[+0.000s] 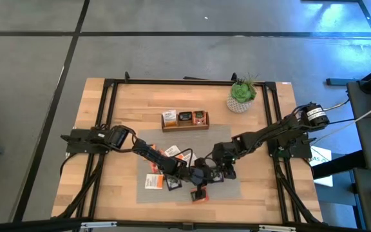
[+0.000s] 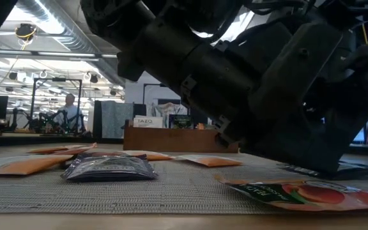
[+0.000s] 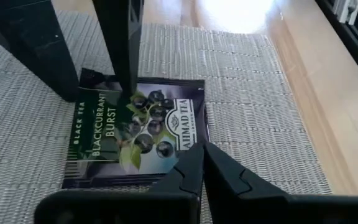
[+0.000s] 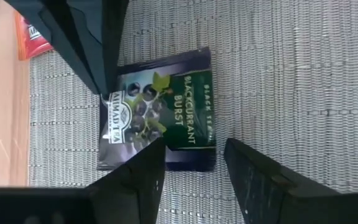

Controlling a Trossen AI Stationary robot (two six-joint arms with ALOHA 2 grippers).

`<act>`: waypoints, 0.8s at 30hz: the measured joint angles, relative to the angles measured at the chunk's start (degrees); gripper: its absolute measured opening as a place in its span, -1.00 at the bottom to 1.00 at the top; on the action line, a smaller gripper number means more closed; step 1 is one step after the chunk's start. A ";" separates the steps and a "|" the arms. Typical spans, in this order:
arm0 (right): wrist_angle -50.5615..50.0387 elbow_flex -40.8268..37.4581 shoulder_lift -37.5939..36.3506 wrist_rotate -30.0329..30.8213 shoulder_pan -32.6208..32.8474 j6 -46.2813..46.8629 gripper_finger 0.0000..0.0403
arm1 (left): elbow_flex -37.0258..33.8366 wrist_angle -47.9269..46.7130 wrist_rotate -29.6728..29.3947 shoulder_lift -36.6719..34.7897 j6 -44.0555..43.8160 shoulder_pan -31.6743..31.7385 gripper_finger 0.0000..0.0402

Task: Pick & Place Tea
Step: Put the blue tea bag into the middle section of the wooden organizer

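Both grippers meet over the blackcurrant sachet lying flat on the woven mat. Left gripper is closed, empty; right gripper is open. Lower straight, straddling one edge before closing

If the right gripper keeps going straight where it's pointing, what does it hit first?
Most likely the black blackcurrant tea sachet lying flat on the woven mat; the right gripper points at its near edge, jaws open.

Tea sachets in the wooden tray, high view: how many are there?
3, one per compartment of the tray: orange-and-white sachet at the left arm's end, black sachet in the middle, orange sachet at the right arm's end. Others may be hidden behind them.
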 joint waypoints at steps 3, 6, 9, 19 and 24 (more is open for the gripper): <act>0.45 -0.02 0.08 -2.13 -0.17 0.21 -0.14 | 0.05 -1.42 0.03 -0.08 -0.18 0.03 -0.94; 0.62 -0.02 0.12 -3.18 -0.17 1.25 -0.14 | 0.13 -2.93 0.13 -0.25 -0.24 0.03 -0.94; 0.60 -0.03 0.14 -4.07 -0.17 1.52 -0.18 | 0.13 -3.43 0.09 -0.28 -0.20 0.03 -0.94; 0.58 -0.15 0.26 -10.14 -3.17 3.49 -0.60 | 0.11 -3.86 -0.06 -0.28 -0.20 0.18 -0.95; 1.21 -0.15 0.26 -10.10 -4.46 4.44 -0.78 | 0.07 -3.94 -0.08 -0.26 -0.15 0.20 -0.94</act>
